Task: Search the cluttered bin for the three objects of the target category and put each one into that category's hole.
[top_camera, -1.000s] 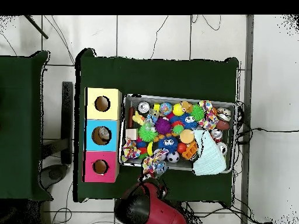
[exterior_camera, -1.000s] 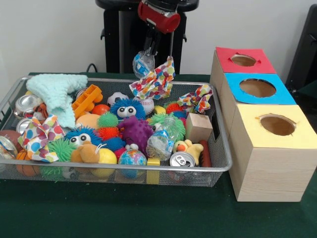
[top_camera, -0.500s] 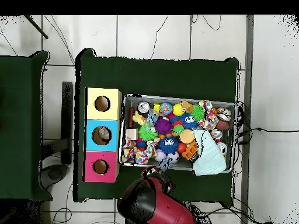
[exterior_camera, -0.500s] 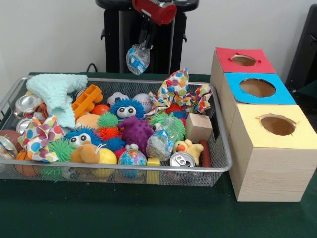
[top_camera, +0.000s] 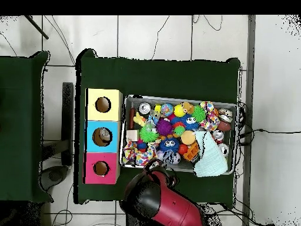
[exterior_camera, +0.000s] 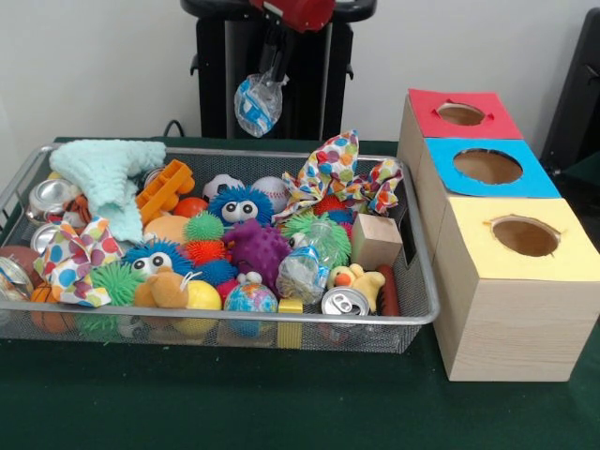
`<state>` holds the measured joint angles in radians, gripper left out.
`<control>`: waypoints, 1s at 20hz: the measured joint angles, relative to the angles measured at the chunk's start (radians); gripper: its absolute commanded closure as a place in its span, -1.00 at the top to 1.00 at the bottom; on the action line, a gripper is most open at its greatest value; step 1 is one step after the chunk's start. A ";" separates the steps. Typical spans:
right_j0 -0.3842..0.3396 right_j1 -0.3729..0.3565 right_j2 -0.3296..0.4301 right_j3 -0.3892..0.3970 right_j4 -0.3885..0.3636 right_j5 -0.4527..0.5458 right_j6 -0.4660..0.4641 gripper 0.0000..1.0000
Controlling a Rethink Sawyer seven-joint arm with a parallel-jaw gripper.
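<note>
My gripper [exterior_camera: 273, 73] hangs high above the far rim of the wire-mesh bin [exterior_camera: 281, 320], shut on a clear plastic film bundle [exterior_camera: 256, 103] that dangles below it. A second clear bundle [exterior_camera: 302, 271] lies in the bin near the front, beside a silver can [exterior_camera: 344, 302]. Another silver can lies at the bin's left edge [exterior_camera: 12, 277], partly cut off. The red-topped box with its hole [exterior_camera: 460, 113] stands far right of the gripper; it also shows in the overhead view [top_camera: 101, 168]. In the overhead view the red arm [top_camera: 160, 200] covers the gripper.
Blue-topped [exterior_camera: 487, 166] and yellow-topped [exterior_camera: 525, 236] boxes stand in front of the red one. The bin holds polka-dot cloths [exterior_camera: 330, 174], fuzzy balls, a mint knitted cloth [exterior_camera: 112, 173], a wooden block [exterior_camera: 376, 240], cans and toys. The black pedestal [exterior_camera: 225, 66] stands behind.
The gripper has risen and shifted slightly left with the plastic bundle. The polka-dot cloth that hung beside the bundle has dropped back into the bin.
</note>
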<state>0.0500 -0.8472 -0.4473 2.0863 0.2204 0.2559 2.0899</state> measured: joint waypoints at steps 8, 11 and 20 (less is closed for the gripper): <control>0.056 0.011 -0.013 -0.124 0.000 0.110 0.000 -1.00; 0.083 0.022 -0.023 -0.170 0.000 0.150 0.000 -1.00; 0.150 0.066 -0.046 -0.313 0.006 0.281 0.000 -1.00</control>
<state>0.1995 -0.7817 -0.4935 1.7731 0.2267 0.5369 2.0899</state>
